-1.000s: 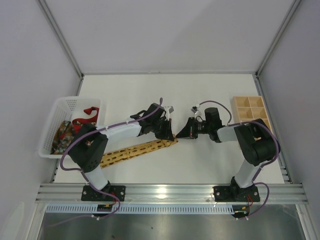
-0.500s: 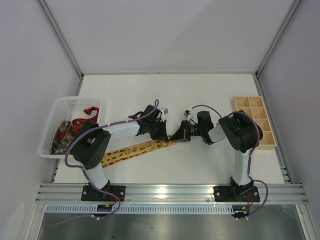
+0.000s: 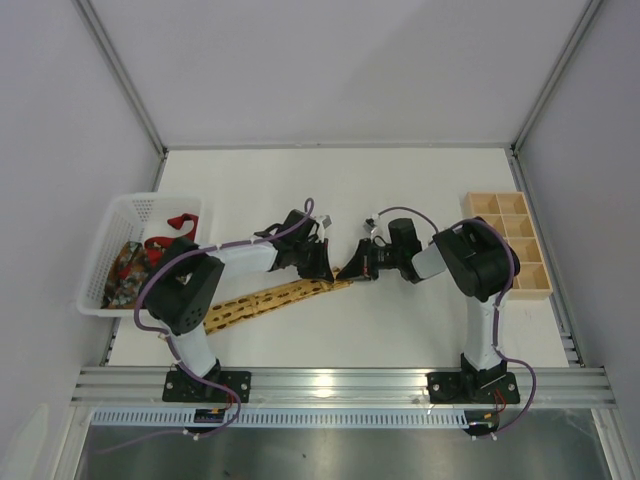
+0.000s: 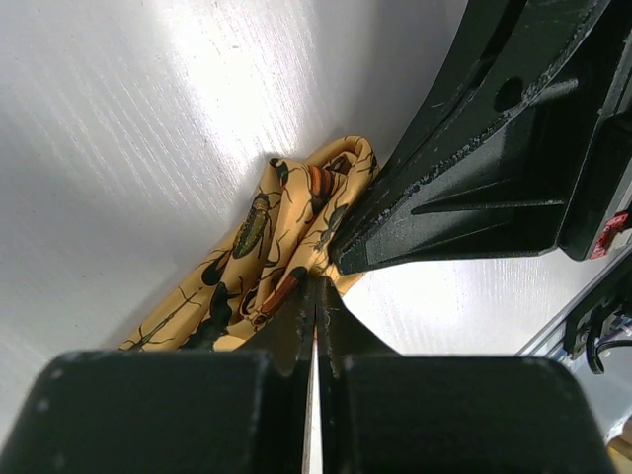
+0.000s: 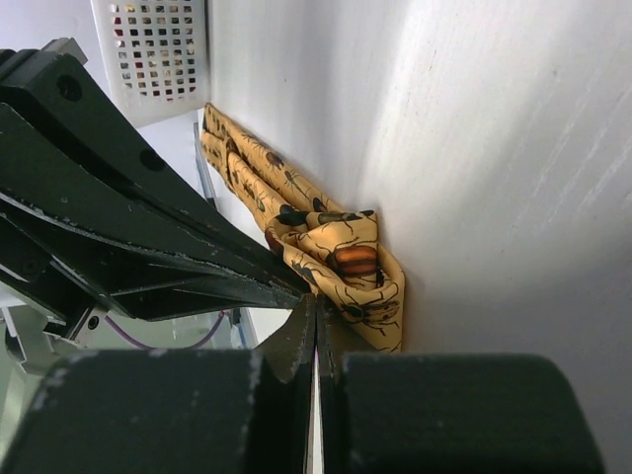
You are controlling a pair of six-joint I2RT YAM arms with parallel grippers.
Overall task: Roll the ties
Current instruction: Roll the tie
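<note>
The yellow-gold tie [image 3: 270,298], printed with dark insects, lies slanted on the white table, its right end bunched into a small fold [image 4: 286,227] [image 5: 346,262]. My left gripper [image 3: 333,277] [image 4: 317,286] and right gripper [image 3: 351,274] [image 5: 316,301] meet tip to tip at that fold from opposite sides. Both are shut, with their tips touching the fabric; no cloth shows between either pair of jaws. The red tie [image 3: 178,222] and the dark patterned tie [image 3: 125,268] lie in the white basket [image 3: 115,212].
The basket stands at the table's left edge, also seen in the right wrist view as a white mesh wall [image 5: 158,49]. A wooden compartment box [image 3: 470,215] sits at the right edge. Purple cables loop over both arms.
Both grippers have shifted slightly left along the table, staying together at the tie's end. The right arm's upper body has swung in towards the middle. The fold has moved a little left.
</note>
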